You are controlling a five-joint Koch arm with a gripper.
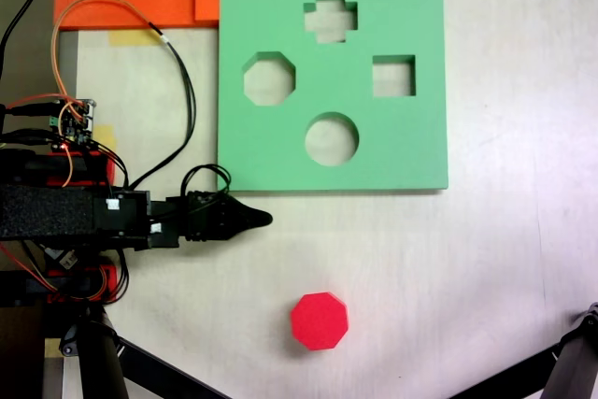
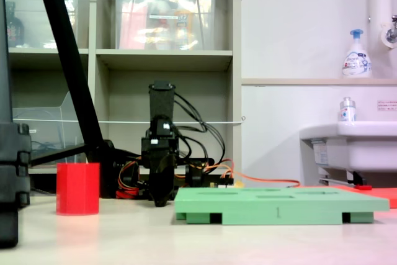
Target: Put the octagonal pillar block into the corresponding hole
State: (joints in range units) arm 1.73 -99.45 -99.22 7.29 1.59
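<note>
Block [image 1: 319,320] sits upright on the table near the first exterior view's bottom edge, well clear of the board [image 1: 332,165] and its octagon hole [image 1: 269,78]; pincer [image 1: 252,219] pressed together, empty; likely light, squashy foam, so pinch two opposite flat sides gently.

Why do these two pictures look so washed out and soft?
In the first exterior view, overhead light bleaches the pale table and the red octagonal foam block casts little shadow; in the second exterior view, the low camera leaves the flat green foam board and shelves slightly soft.
</note>
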